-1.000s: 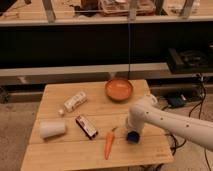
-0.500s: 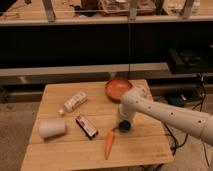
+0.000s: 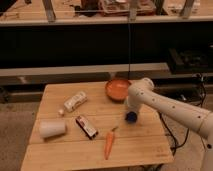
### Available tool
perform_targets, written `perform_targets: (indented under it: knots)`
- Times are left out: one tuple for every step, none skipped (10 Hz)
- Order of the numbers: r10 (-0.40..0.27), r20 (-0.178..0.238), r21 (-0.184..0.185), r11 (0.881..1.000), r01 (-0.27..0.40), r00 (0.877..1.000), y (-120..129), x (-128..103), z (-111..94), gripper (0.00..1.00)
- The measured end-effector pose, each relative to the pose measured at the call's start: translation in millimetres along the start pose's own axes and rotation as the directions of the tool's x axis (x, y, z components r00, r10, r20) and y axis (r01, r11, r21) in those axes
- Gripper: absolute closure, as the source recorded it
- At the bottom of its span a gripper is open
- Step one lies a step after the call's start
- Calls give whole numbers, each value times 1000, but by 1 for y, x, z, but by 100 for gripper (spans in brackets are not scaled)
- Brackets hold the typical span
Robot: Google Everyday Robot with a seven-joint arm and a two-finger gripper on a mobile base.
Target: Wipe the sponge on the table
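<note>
Right now I have the gripper (image 3: 131,113) down at the right half of the table (image 3: 140,152), pointing straight at the slatted top, with the white arm (image 3: 170,107) reaching in from the right edge and bending at a rounded elbow just beside the orange bowl (image 3: 118,90). The jaws are pinching the sponge (image 3: 131,118), a small dark-blue block that shows below the gripper's tip and sits down at the wood; I cannot tell whether it actually presses on the planks. The sponge is in front of the bowl, near it but apart from it, and up and to the right of the carrot (image 3: 108,144), which lies lengthwise toward the front edge with its leafy end pointing at the sponge. Left of the carrot I see a dark candy-bar packet (image 3: 86,126) lying at an angle, a white cup (image 3: 52,129) on its side further left, and a pale bottle (image 3: 75,102) lying behind them. A long grey shelf (image 3: 75,70) runs behind the table.
</note>
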Motion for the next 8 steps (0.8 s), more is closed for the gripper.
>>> perform_targets:
  knots:
    - [29, -6, -6, 1000, -29, 1000, 13, 0, -2, 100]
    - [88, -27, -19, 996, -88, 996, 38, 0, -10, 100]
    - [126, -37, -28, 992, -127, 991, 56, -6, -17, 100]
    - [136, -40, -38, 990, -138, 990, 67, -14, -21, 100]
    - [140, -39, -41, 989, -141, 989, 70, -18, -22, 100]
    - [149, -18, -56, 987, -150, 989, 71, -59, -27, 100]
    - [149, -10, -62, 987, -150, 989, 65, -77, -28, 100]
    - [147, 1, -60, 987, -147, 989, 51, -96, -29, 100]
